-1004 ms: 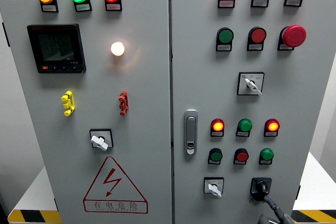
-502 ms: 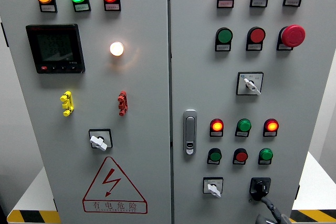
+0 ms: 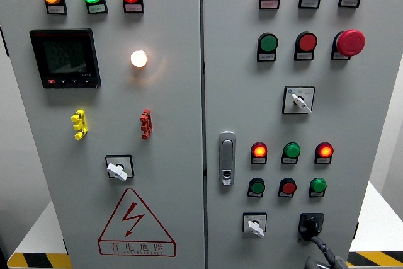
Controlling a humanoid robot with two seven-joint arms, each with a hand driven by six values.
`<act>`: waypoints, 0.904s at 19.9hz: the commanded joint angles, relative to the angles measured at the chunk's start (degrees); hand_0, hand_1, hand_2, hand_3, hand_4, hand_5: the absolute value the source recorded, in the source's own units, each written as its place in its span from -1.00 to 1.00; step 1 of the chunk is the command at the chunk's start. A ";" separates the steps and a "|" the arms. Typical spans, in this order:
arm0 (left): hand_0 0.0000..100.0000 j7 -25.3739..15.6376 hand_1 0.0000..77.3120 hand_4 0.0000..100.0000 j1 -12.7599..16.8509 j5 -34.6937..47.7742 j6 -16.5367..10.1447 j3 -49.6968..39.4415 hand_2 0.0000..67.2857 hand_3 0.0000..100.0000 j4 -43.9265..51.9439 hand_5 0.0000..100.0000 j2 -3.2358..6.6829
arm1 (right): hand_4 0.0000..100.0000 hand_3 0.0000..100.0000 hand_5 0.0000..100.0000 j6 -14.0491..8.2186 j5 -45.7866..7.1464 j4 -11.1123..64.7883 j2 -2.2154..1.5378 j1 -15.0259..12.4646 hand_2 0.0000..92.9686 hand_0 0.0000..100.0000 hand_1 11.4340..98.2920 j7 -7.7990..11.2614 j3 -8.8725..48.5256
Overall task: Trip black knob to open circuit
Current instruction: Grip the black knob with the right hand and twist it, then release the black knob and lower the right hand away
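Head view, glossy black knob [image 3: 311, 224], grey metal panel [image 3: 352, 111]

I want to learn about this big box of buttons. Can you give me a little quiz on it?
1. True or false: the black knob sits at the bottom of the right door.
2. What colour is the big mushroom button? A red, B blue, C yellow.
3. The right hand shows at the picture's ____ edge.

Key: 1 true. 2 A. 3 bottom.
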 commanded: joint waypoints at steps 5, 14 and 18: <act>-1.00 -0.02 -0.91 -0.87 0.00 0.00 0.00 0.00 -0.62 -0.57 0.00 -0.97 -0.01 | 0.98 0.84 1.00 0.14 0.00 0.07 0.00 0.01 -0.92 1.00 0.55 0.00 -0.28; -1.00 -0.02 -0.91 -0.87 0.00 0.00 0.00 0.00 -0.62 -0.57 0.00 -0.97 -0.01 | 0.98 0.84 1.00 0.06 0.00 -0.10 0.09 0.01 -0.91 1.00 0.52 0.00 0.24; -1.00 -0.02 -0.92 -0.87 0.00 0.00 0.00 0.00 -0.62 -0.57 0.00 -0.97 -0.01 | 0.98 0.84 1.00 0.06 0.00 -0.19 0.00 -0.25 -0.91 1.00 0.51 0.00 0.59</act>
